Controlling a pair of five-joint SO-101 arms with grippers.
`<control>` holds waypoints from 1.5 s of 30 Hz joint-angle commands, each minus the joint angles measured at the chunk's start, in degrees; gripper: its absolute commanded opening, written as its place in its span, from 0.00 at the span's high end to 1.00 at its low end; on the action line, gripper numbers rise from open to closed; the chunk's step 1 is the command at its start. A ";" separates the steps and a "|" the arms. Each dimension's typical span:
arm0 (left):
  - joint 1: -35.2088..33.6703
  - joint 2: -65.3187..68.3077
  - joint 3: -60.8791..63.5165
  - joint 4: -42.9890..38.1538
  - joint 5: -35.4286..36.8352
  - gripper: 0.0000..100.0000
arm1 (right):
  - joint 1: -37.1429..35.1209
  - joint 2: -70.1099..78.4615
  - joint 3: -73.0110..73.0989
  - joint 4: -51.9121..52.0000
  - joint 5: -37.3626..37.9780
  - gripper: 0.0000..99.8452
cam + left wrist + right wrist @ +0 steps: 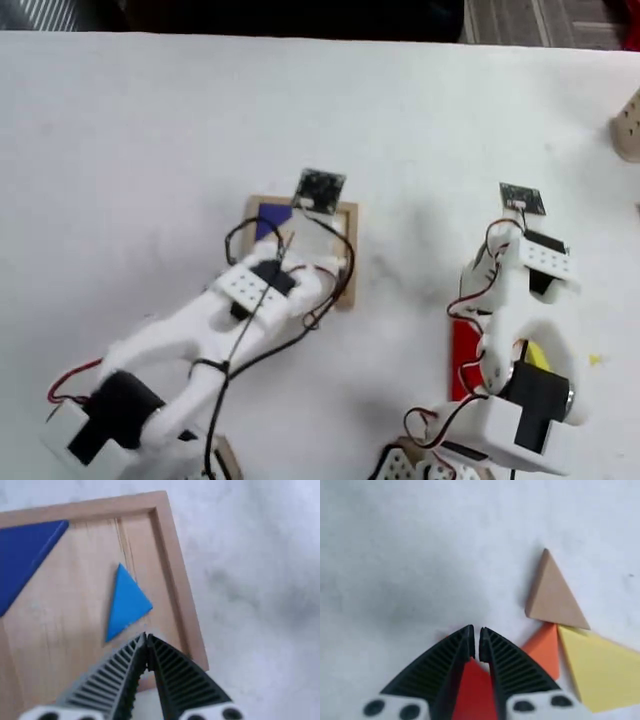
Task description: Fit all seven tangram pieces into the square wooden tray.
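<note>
The square wooden tray holds a dark blue piece in one corner and a light blue triangle near its side wall. My left gripper is shut and empty, its tips just past the light blue triangle. In the high view the left arm lies across the tray. My right gripper is shut, hovering over the pointed end of a red piece on the table. Beside it lie a tan triangle, an orange piece and a yellow piece.
The right arm covers most of the red piece and the yellow piece. A tan object stands at the table's right edge. A white perforated part sits at the front edge.
</note>
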 commanded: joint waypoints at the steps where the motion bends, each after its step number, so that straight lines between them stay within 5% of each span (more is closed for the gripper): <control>1: 1.54 -0.31 -0.53 0.26 -0.26 0.98 | -0.75 -2.24 -0.18 -0.92 0.79 0.98; 11: -4.70 15.34 -14.24 8.62 -0.26 0.98 | -0.48 -2.24 -0.09 -0.92 0.79 0.98; 21: -14.90 21.05 -23.38 8.70 -0.26 0.98 | -0.48 -2.24 -0.09 -0.92 0.79 0.98; 37: -8.13 18.68 -22.24 11.25 -0.26 0.98 | -0.48 -2.24 -0.09 -0.92 0.79 0.98; 45: -7.52 18.86 -20.13 4.40 0.18 0.98 | -0.48 -2.24 -0.09 -0.92 0.79 0.98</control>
